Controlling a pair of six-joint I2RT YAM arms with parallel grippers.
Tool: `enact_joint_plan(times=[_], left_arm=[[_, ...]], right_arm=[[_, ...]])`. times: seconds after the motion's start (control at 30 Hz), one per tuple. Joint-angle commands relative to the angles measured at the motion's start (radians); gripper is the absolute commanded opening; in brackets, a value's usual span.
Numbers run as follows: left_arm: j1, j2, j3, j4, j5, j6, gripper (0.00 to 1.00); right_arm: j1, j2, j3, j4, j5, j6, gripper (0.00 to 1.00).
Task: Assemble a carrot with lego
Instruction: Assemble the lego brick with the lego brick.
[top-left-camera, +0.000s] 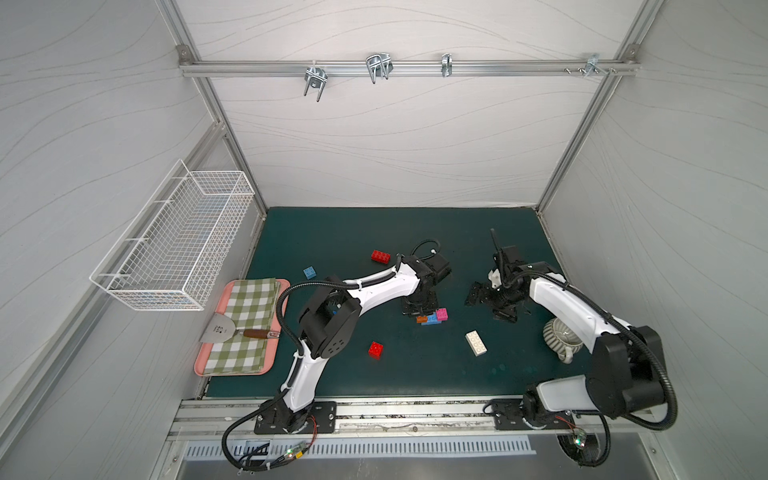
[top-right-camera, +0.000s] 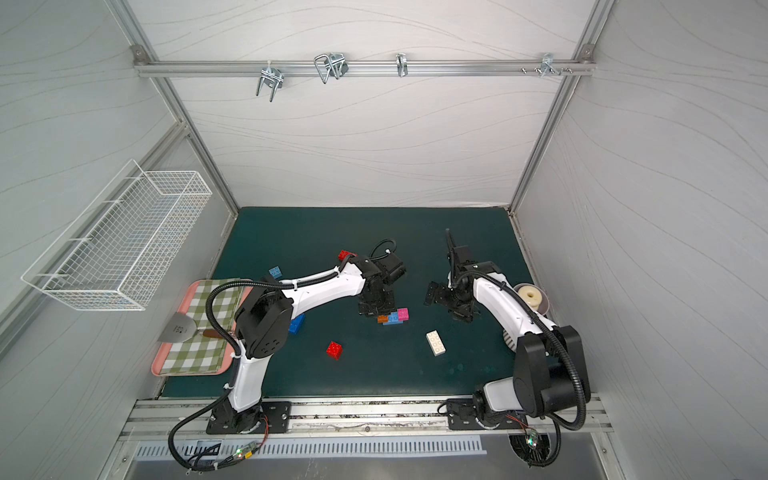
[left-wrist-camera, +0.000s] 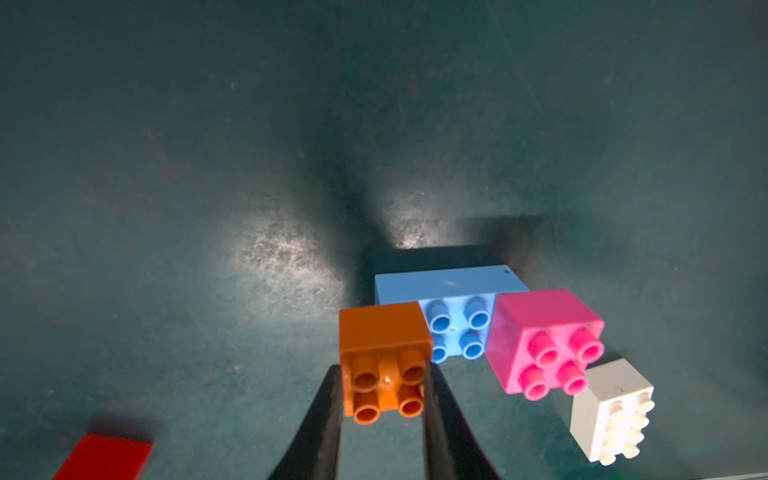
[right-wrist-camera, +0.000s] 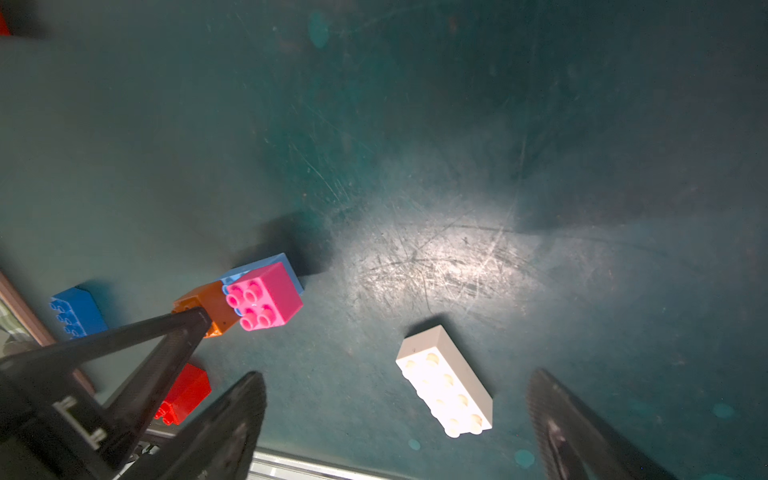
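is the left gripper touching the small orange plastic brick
Touching. In the left wrist view the left gripper has its black jaws pressed against opposite sides of the small orange studded plastic brick, no gap.

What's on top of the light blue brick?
Orange brick on one end, gripped by the left pincer; pink brick on the other; four bare studs between. The studs under both are covered.
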Motion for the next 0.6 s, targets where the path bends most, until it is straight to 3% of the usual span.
enact_joint_plan(times=[0.0,0.57], left_arm=[[-0.006,0.028,-0.032,-0.003,0.010,-0.032,0.09],[0.012,0.038,-0.010,-0.018,0.015,-0.002,0.12]], right_arm=[[-0.005,-0.011,0.027,-0.030,0.009,-0.002,0.99],[-0.004,-0.013,0.049,-0.043,0.014,-0.003,0.99]])
